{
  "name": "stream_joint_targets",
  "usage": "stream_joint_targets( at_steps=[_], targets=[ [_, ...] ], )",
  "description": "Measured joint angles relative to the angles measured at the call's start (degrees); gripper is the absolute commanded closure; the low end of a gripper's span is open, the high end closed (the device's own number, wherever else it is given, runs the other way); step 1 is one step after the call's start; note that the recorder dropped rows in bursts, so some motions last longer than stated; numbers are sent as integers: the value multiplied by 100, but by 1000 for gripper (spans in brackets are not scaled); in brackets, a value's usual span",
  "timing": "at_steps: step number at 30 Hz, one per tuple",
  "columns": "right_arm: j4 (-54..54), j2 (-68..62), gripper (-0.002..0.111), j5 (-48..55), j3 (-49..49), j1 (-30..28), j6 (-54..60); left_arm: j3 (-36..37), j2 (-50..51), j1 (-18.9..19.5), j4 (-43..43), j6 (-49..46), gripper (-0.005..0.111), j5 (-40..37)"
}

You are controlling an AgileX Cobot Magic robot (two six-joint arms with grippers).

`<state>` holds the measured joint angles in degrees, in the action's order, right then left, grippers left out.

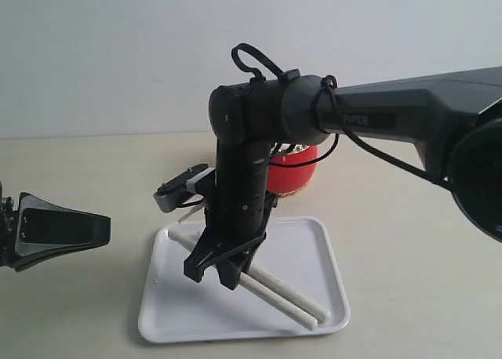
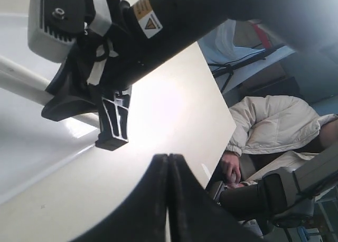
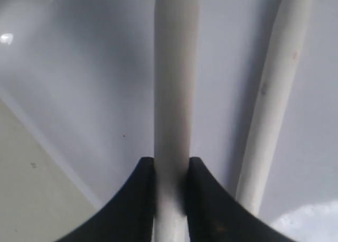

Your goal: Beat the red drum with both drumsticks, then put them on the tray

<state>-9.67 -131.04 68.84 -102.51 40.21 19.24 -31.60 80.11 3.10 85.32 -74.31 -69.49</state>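
Currently my right gripper (image 1: 216, 277) hangs over the white tray (image 1: 310, 245) with its jaws pinched on one cream-white drumstick (image 3: 177, 83), which runs straight out ahead of the fingertips. The second drumstick (image 3: 274, 94) lies on the tray just beside the held one, alongside it and clear of the fingers. The red drum (image 1: 294, 175) stands behind that gripper's arm, past the tray's far edge, and my left gripper (image 1: 102, 227) is closed on nothing, well off to the tray's side over the table (image 1: 408, 241).
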Motion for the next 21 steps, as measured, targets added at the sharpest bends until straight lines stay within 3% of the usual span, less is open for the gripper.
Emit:
stream_joint_targets(
  at_steps=[11,21],
  targets=[
    [172,-221,106,12,-5,0,-228,0,0,0,27,0,107,0],
    [207,-257,78,12,-16,0,-411,0,0,0,62,0,107,0]
  ],
)
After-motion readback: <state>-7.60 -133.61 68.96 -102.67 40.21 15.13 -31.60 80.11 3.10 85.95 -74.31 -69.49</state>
